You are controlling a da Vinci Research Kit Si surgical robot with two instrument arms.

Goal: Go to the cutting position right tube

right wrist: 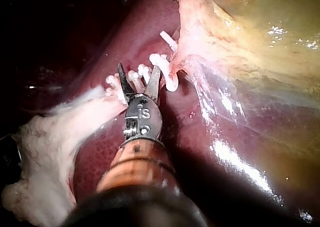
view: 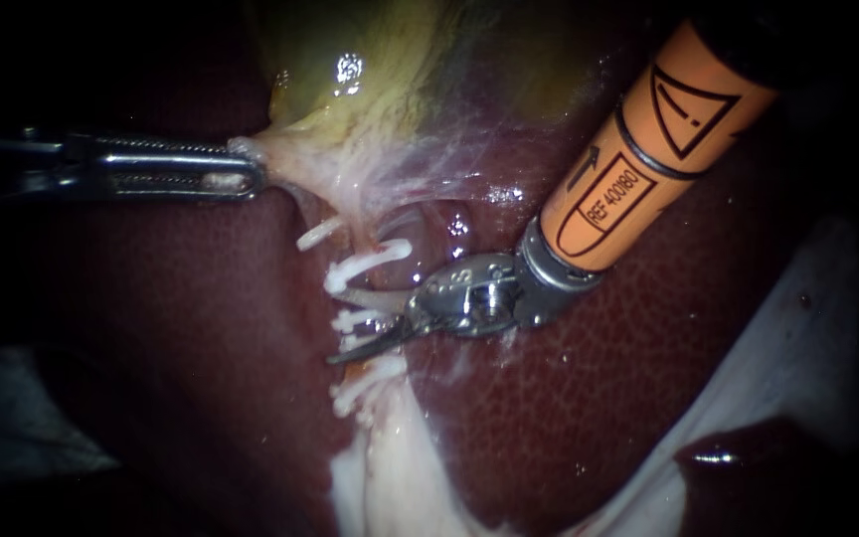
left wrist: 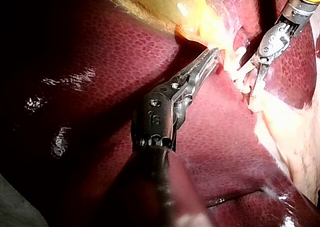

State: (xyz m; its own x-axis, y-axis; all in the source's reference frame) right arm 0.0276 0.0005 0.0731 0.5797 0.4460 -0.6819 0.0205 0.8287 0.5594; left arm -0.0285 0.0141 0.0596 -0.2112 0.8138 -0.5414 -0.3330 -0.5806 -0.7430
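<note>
The right instrument (right wrist: 138,72) has its jaws spread among the white clips (right wrist: 134,79) on a tube (view: 362,296); whether this is the right tube I cannot tell. Well beyond them, the left instrument (view: 246,177) has its jaws clamped on the gallbladder (view: 390,89) at its pale edge. The liver (view: 569,398) lies beneath.

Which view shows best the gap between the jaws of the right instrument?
The right wrist view: it looks along the right instrument from behind, so its open jaws spread, white clips between them. In the endoscope view they appear spread too, from the side; in the left wrist view, small.
</note>
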